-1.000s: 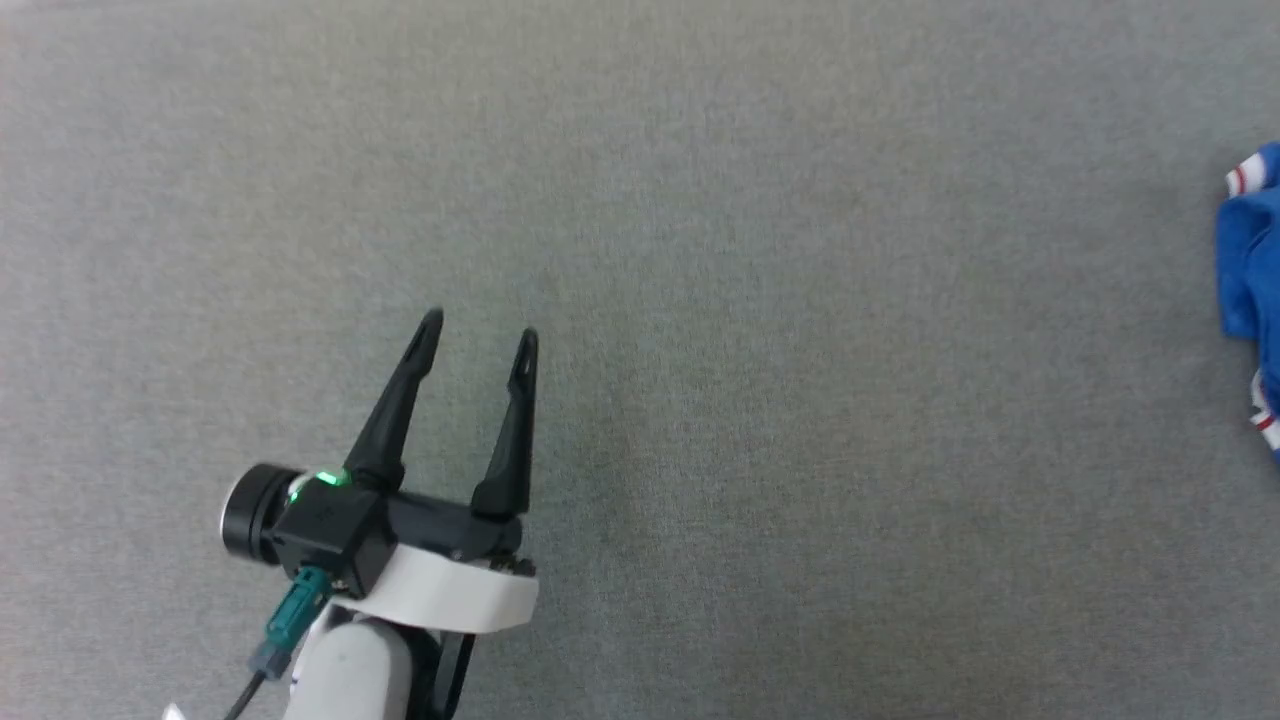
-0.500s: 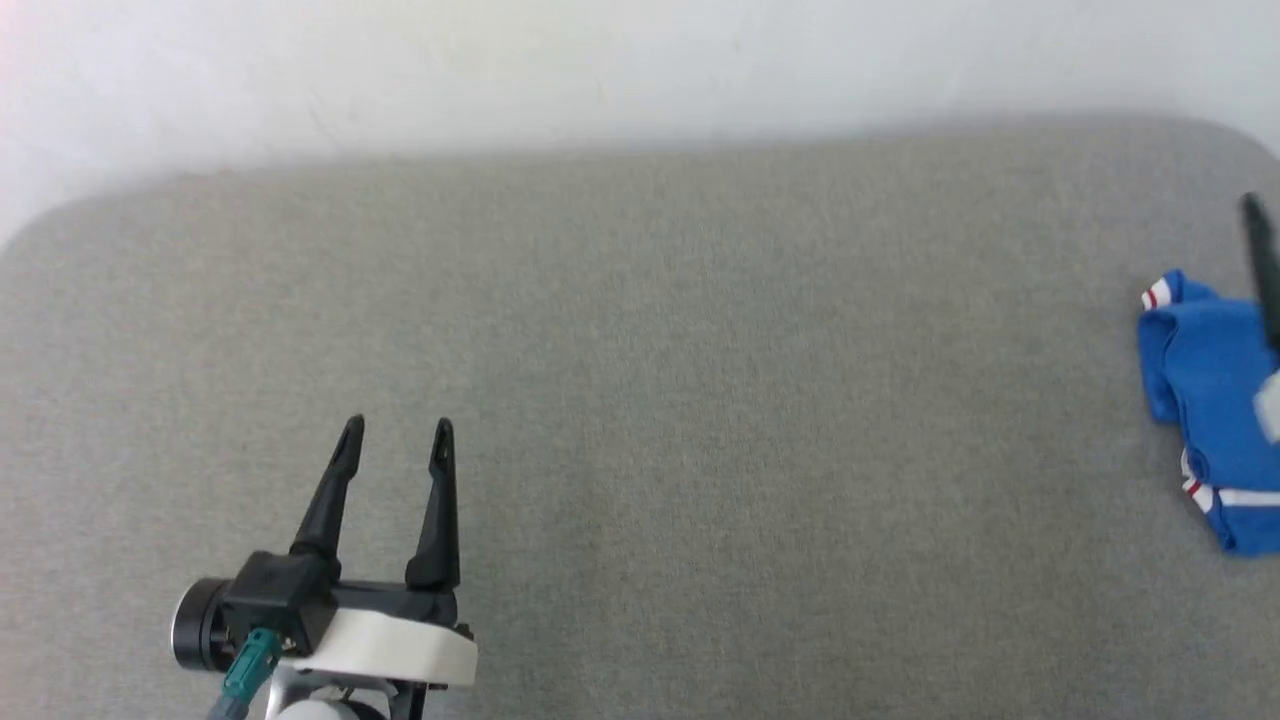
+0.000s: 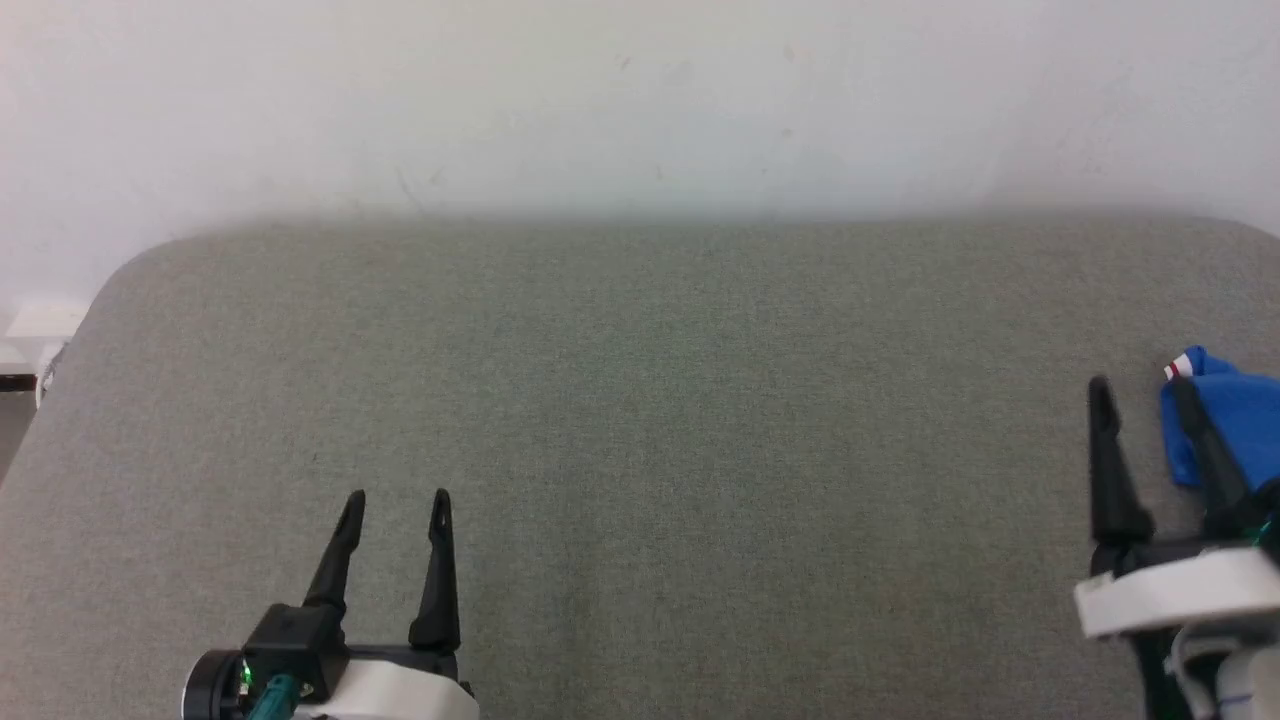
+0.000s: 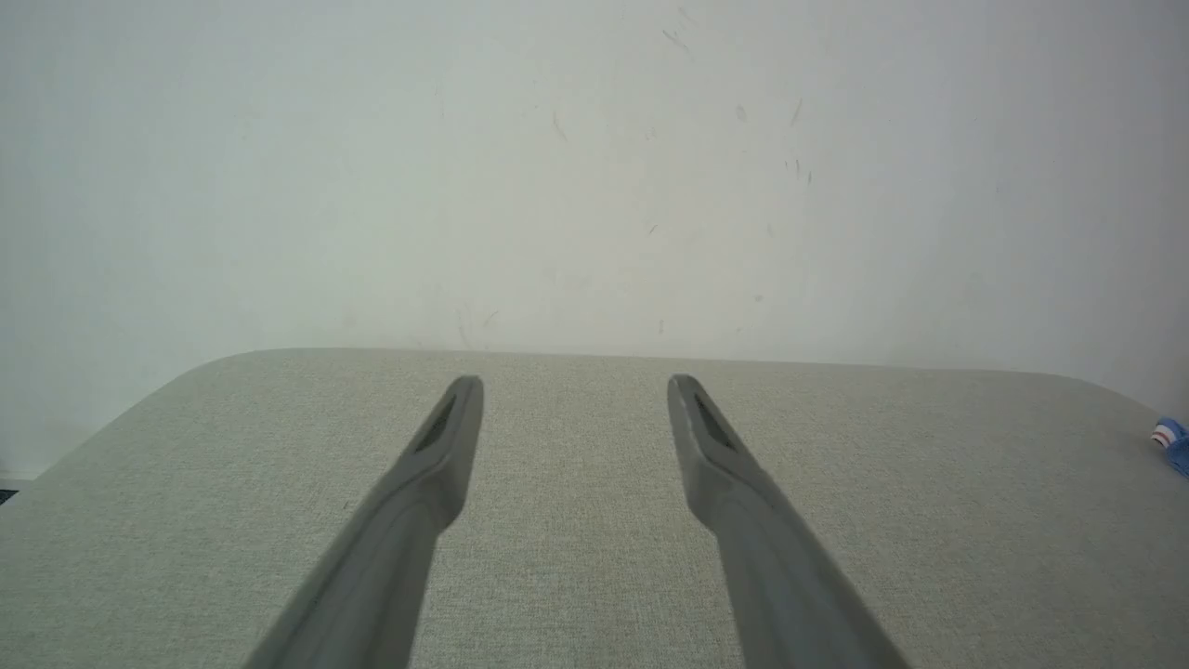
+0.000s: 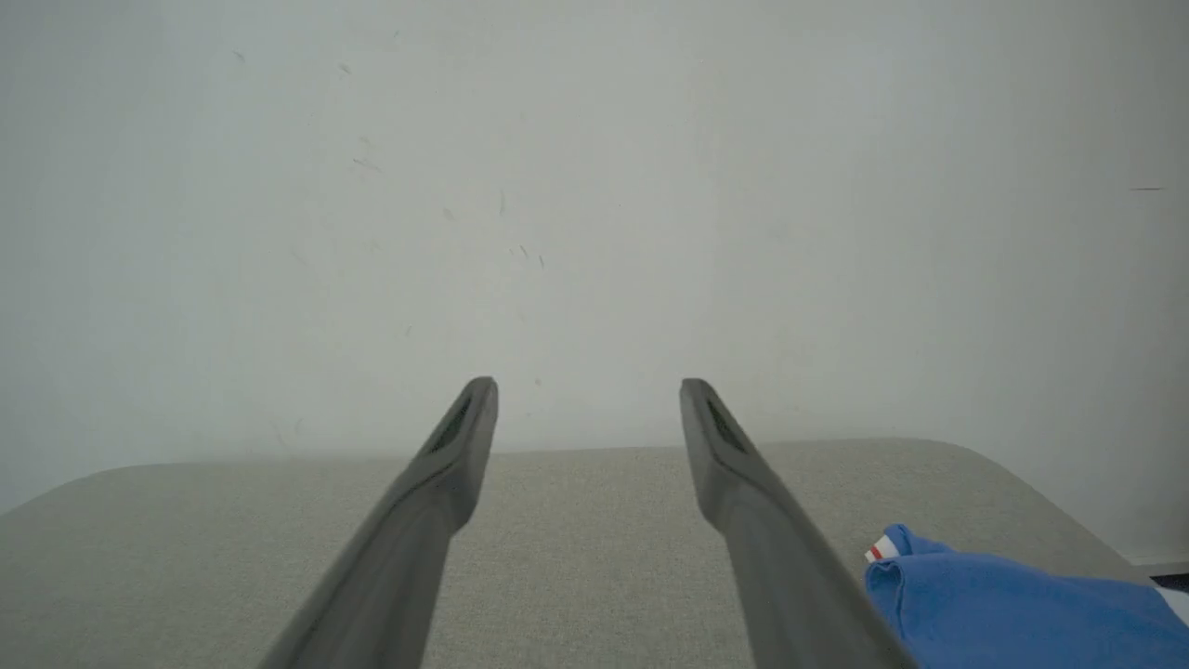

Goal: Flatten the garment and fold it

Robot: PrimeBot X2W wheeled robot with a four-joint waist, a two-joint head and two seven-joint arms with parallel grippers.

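Observation:
The garment [image 3: 1232, 415] is a bunched royal-blue heap with a bit of red-striped white trim, lying at the right edge of the grey padded table [image 3: 660, 400]; its print is hidden. In the right wrist view the garment [image 5: 1003, 609] lies at the lower right, just beside my right finger. My right gripper [image 3: 1142, 394] stands open at the lower right, its right finger in front of the blue cloth, holding nothing. My left gripper [image 3: 397, 499] is open at the lower left, far from the cloth. The left wrist view catches a sliver of the garment [image 4: 1172, 443] at far right.
A white wall [image 3: 640, 100] rises right behind the table's far edge. The table's rounded left corner [image 3: 120, 270] drops to a floor strip with a pale object [image 3: 30, 325].
The head camera has tilted up and turned right, bringing the wall and table edge into view. My right gripper has come into view beside the garment. Both grippers stay open.

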